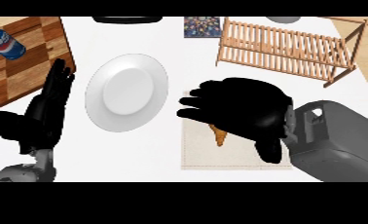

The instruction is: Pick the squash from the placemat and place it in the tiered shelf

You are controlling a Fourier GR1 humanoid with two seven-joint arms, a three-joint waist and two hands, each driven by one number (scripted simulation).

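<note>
A blue Pepsi can (10, 45) lies far left.

A white round plate (127, 92) lies left of the frame's centre on the white counter (173, 47), with nothing on it. In the upper left corner sits a wooden board (39, 43) of checkered light and dark squares, and a blue can (10, 45) with red and white marking lies on it at the frame's left edge. At the top edge, a dark flat object (128, 19) shows only in part above the plate. Right of it, at upper centre, is a small dark square (203, 27) with a speckled multicoloured pattern. A grey rounded shape (285, 19) peeks in at the top right.
</note>
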